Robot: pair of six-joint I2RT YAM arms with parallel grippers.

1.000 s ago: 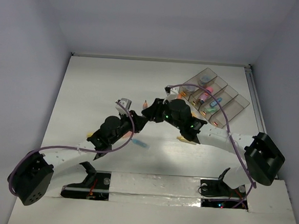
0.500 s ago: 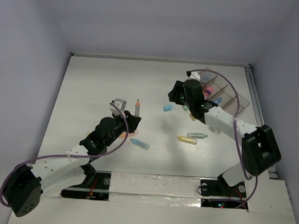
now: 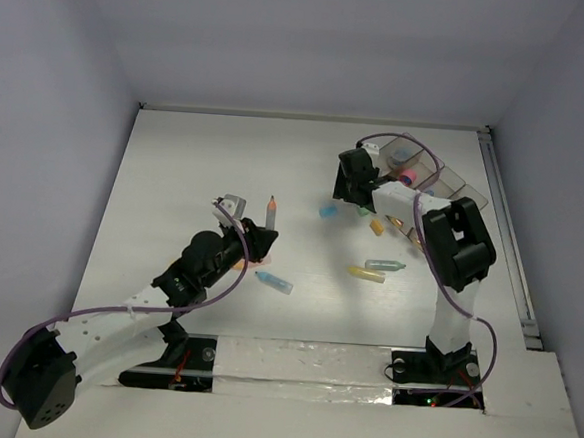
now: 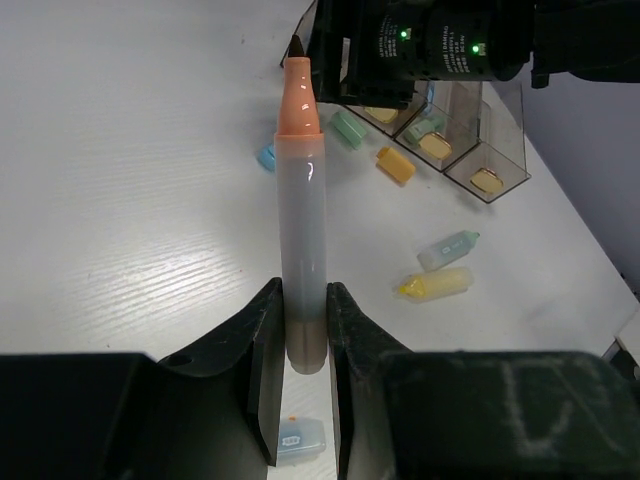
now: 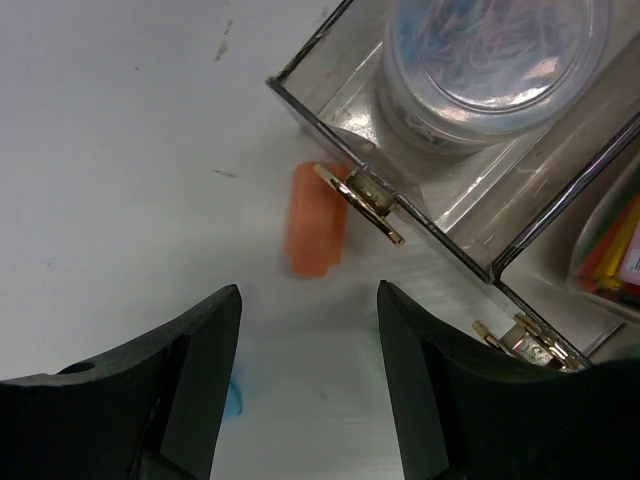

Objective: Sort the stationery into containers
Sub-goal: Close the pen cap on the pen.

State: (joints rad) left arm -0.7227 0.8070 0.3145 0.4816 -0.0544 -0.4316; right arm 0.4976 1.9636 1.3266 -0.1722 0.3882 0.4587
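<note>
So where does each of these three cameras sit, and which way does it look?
Top external: above and behind the robot, looking down on the table; left arm and right arm show whole.
Left wrist: on the left arm's wrist, looking across the table to the tray; the left gripper shows, shut on a clear pen.
Right wrist: on the right arm's wrist, looking down at the tray's corner and a round tub; open right gripper shows.
Shared: top and left wrist both show the clear pen and tray.

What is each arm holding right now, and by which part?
The left tool pinches a clear pen with an orange tip by its bottom end. The right tool is open and holds nothing.
</note>
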